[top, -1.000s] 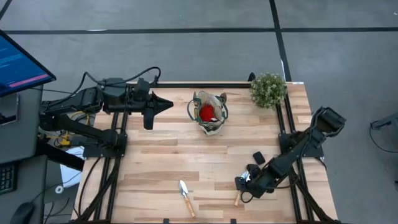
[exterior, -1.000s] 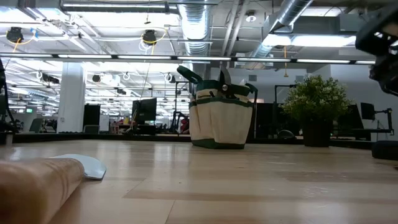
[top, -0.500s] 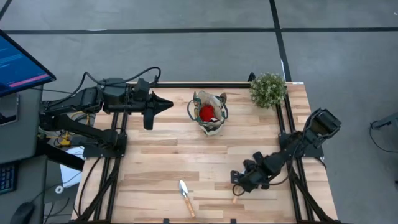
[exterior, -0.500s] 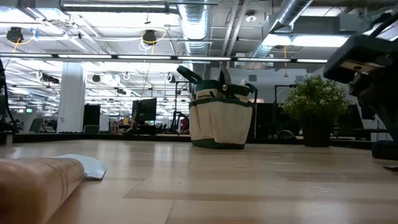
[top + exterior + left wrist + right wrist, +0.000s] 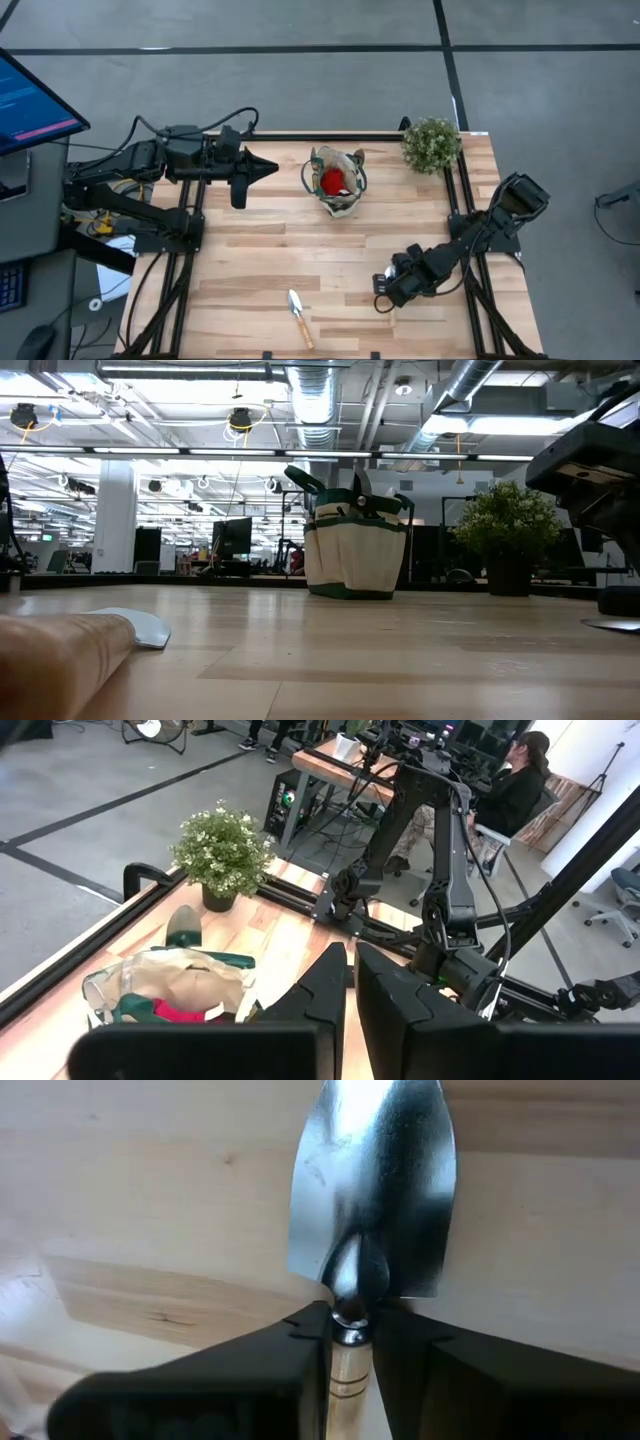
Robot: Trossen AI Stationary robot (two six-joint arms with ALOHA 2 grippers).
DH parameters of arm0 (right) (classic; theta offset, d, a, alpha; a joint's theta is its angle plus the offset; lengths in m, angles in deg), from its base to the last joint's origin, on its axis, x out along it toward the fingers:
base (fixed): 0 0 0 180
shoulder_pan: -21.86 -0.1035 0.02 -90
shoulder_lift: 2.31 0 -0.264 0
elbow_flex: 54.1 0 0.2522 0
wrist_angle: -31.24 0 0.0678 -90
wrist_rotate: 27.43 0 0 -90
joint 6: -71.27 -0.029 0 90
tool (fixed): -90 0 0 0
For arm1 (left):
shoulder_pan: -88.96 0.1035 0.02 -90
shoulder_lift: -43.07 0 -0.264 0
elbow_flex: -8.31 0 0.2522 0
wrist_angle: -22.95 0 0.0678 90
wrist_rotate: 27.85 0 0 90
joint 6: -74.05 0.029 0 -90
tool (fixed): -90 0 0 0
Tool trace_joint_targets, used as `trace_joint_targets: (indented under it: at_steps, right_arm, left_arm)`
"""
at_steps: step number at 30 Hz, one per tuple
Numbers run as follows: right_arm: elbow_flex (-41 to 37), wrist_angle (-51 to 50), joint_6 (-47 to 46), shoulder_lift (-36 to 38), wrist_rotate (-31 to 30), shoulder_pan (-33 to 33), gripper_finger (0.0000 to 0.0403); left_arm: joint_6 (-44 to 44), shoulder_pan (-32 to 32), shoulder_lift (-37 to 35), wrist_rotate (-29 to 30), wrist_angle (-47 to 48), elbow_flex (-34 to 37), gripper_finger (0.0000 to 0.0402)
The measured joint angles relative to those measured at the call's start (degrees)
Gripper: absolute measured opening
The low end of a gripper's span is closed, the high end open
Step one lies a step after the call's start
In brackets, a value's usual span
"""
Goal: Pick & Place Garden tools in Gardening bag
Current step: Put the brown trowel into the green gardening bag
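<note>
A silver-bladed trowel (image 5: pixel 375 1190) with a pale wooden handle sits near the table's front right, and my right gripper (image 5: pixel 383 292) is shut on it. In the low view its blade (image 5: pixel 610 625) shows low over the table. A second trowel (image 5: pixel 298 315) lies flat near the front edge. The beige gardening bag (image 5: pixel 337 185) stands upright at the far middle with a red glove (image 5: pixel 332 182) inside. My left gripper (image 5: pixel 268 168) waits shut, in the air left of the bag. My right gripper pinches the trowel between its two fingers (image 5: pixel 300 1342) at the neck (image 5: pixel 350 1308), where the blade meets the wooden handle. The fingers come from above, slanting toward the table's left, and lie along the tool. I cannot tell whether the trowel is clear of the table.
A bushy potted plant (image 5: pixel 432 143) stands at the far right corner. Bare wood lies between the bag and the front trowels. A person (image 5: pixel 520 780) sits beyond the table in the left wrist view.
My right gripper has moved a little toward the table's left and far edge over the trowel. The wooden handle that showed in front of it in the high view is now hidden beneath it. The silver blade has come into the low view at its right edge.
</note>
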Motion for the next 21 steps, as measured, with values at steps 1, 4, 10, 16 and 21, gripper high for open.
trace_joint_targets:
  at_steps: [1, 4, 10, 16, 21]
  right_arm:
    - [0.3, -0.9, 0.7, 0.1, -0.4, 0.0, 0.004]
    - [2.0, -4.4, 3.2, 1.0, -2.7, 0.0, 0.004]
    - [4.8, -10.0, 6.8, 4.9, -9.3, 0.1, 0.004]
    - [5.7, -10.3, 12.2, 11.7, -23.1, 0.0, 0.004]
    - [5.7, -10.2, 21.0, 19.6, -36.8, 0.7, 0.004]
  left_arm:
    - [0.0, 0.0, 0.0, 0.0, 0.0, 0.0, 0.0025]
    - [0.0, 0.0, 0.0, 0.0, 0.0, 0.0, 0.0025]
    - [0.0, 0.0, 0.0, 0.0, 0.0, 0.0, 0.0025]
    - [0.0, 0.0, 0.0, 0.0, 0.0, 0.0, 0.0025]
    - [0.0, 0.0, 0.0, 0.0, 0.0, 0.0, 0.0025]
